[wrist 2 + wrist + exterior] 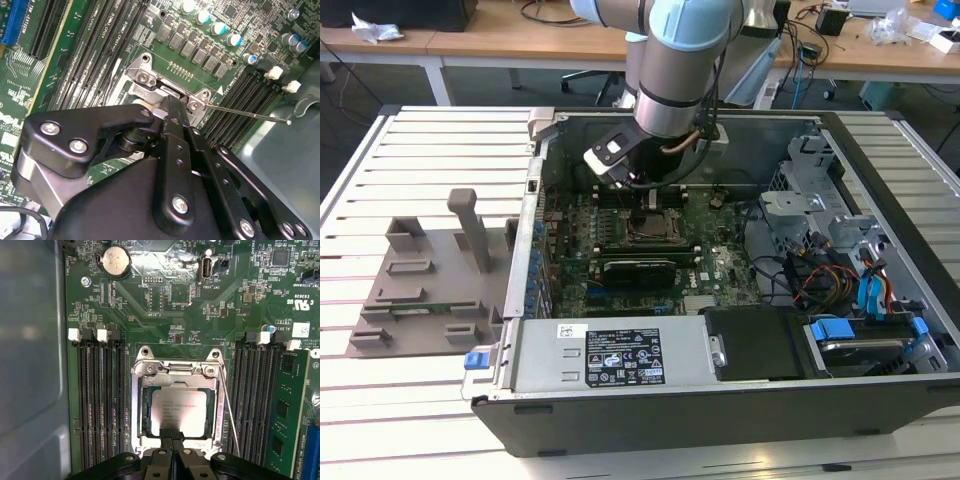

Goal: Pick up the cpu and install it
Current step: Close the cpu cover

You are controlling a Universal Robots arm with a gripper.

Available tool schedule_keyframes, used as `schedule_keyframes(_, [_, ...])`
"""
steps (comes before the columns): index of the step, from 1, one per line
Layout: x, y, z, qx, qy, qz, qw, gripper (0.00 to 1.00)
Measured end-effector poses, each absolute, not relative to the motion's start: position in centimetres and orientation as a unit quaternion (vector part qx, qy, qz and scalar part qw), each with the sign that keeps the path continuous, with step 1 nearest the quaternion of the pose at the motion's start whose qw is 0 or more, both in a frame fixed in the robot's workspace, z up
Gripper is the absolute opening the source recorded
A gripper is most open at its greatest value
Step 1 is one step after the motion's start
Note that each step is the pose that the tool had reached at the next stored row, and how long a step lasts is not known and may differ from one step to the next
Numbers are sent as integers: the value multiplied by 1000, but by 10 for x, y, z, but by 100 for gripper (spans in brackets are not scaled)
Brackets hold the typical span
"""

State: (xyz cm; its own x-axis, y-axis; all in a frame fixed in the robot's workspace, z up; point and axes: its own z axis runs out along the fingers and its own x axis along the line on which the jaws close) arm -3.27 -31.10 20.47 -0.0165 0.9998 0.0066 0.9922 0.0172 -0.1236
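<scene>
The arm [675, 60] reaches down into the open case [880, 400], which lies on its side on the slatted bench [420, 150] so the board [165, 300] faces up and the socket can be reached from above. In the first wrist view the cpu [179, 410] lies flat inside the socket frame [175, 372], silvery top up and apparently square to the opening. The jaws are pressed together with only a thin seam between them and nothing pinched. Their joined tip sits at the cpu's near edge, touching or just above it; I cannot tell which. That pose looks more like nudging or pressing the chip into its seat than carrying it. The thin lever wire [227, 410] stands slanted beside the frame, which suggests the socket is not yet clamped. Of the memory slots flanking the socket, one holds a green stick [287, 405]; those on the other side look bare. A grey tray [430, 290] rests on the bench outside the case.
</scene>
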Motion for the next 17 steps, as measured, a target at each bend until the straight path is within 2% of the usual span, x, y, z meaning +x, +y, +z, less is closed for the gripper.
schedule_keyframes(11, [-30, -311, 212, -700, -712, 42, 46, 11])
schedule_keyframes(17, [-2, -311, 213, -699, -711, 50, 54, 11])
